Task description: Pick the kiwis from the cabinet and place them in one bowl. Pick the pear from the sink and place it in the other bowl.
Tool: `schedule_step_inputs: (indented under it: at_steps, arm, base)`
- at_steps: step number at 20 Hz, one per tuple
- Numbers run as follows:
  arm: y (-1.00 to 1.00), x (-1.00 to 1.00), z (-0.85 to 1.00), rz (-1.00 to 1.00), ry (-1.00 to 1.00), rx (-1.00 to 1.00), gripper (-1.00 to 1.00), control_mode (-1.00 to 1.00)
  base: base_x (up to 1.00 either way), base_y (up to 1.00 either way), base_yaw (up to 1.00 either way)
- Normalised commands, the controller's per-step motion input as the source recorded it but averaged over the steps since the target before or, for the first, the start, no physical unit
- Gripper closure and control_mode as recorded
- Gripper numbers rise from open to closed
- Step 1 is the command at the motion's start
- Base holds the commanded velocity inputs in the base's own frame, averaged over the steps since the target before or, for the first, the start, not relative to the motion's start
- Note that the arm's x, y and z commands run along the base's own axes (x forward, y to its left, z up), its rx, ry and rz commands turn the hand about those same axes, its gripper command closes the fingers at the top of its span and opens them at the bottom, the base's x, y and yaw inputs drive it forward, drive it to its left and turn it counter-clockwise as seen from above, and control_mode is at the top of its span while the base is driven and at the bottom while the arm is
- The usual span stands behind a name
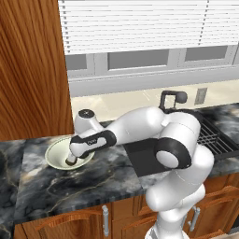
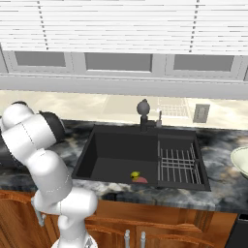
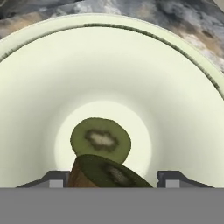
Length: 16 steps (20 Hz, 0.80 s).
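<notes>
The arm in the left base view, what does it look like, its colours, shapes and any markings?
The arm is built of glossy white rounded links with dark grey to black joint rings. A black band near the wrist carries small pale lettering, too small to read. A white cap with a dark round disc sits on top of the wrist. The gripper is dark, and its fingers end in small grey blocks. No cables show.

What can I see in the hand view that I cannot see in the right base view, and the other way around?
The hand view looks into one bowl: one kiwi lies on its bottom, and a second kiwi sits between the fingertips of the gripper.

The right base view has the black sink, where the pear lies beside a reddish-pink thing, the wire rack, the faucet, and the rim of the other bowl at the right edge.

Both have the dark marble counter.
</notes>
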Motion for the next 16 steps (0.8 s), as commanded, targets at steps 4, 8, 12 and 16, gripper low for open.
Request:
schedule_step_inputs:
  at_steps: [4,8,12,16]
  arm:
    - [0.00,0.00,0.00,0.00,0.00,0.00,-1.00,-1.00]
    - [0.00,0.00,0.01,0.00,0.00,0.00,-1.00,-1.00]
    - [0.00,-0.02,0.37,-0.02,-0.01,0.00,-1.00,-1.00]
    - [-0.16,-0.14,0.54,-0.15,-0.01,0.00,-1.00,-1.00]
  base:
    - [0.00,0.00,0.00]
    - [0.00,0.00,0.00]
    - [0.00,0.00,0.00]
    - [0.00,0.00,0.00]
